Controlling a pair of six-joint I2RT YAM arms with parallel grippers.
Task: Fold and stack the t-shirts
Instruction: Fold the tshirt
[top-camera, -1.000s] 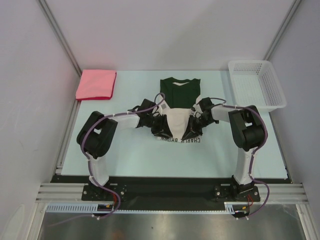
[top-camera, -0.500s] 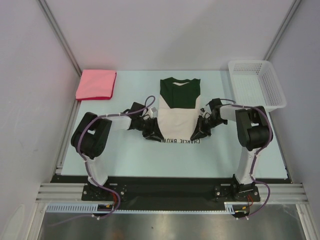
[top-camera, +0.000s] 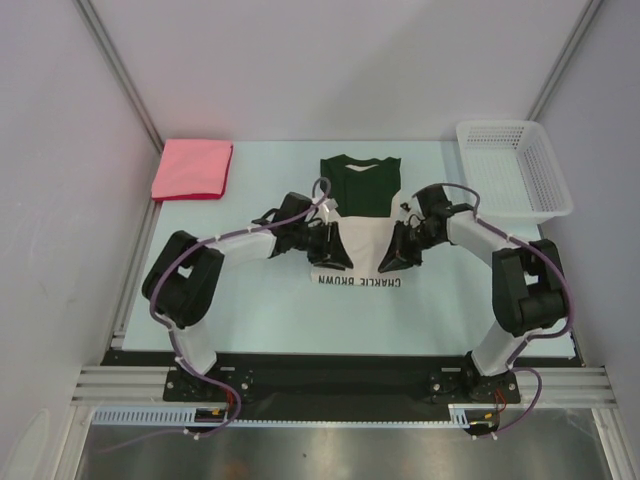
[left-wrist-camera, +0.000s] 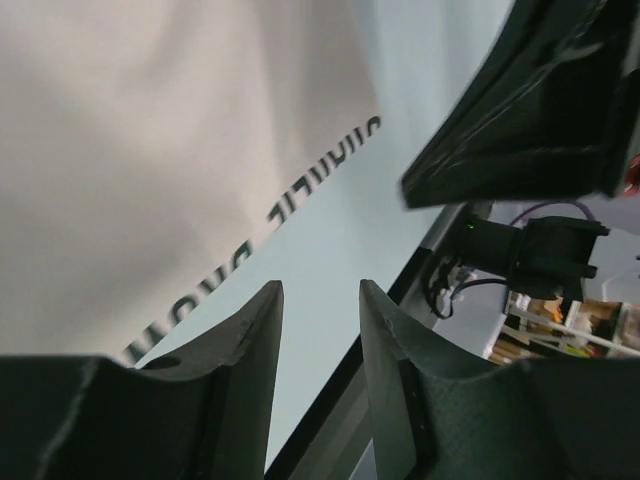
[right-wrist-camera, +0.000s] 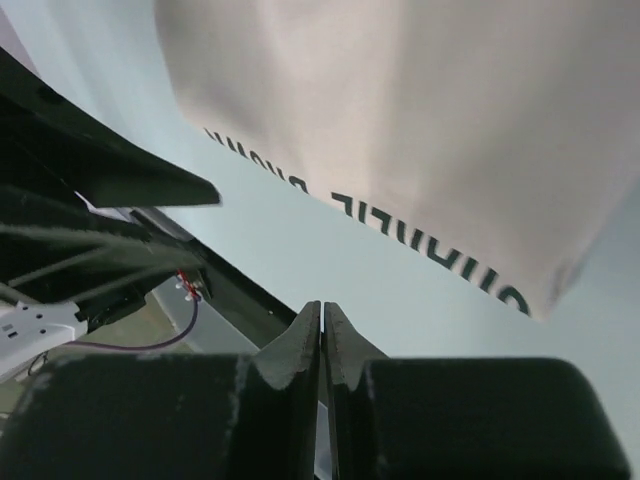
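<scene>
The left gripper (left-wrist-camera: 320, 292) is a little open and holds nothing. The right gripper (right-wrist-camera: 322, 308) is pressed closed, with no cloth seen in it. Both hover above the Charlie Brown shirt (top-camera: 360, 225), a narrow strip in the middle of the table (top-camera: 250, 310). Its sides look folded in. Next, each gripper likely must pinch a bottom corner and lift it to the collar. There are two shirts, counting the folded pink shirt (top-camera: 192, 168), and one basket (top-camera: 500, 127).
</scene>
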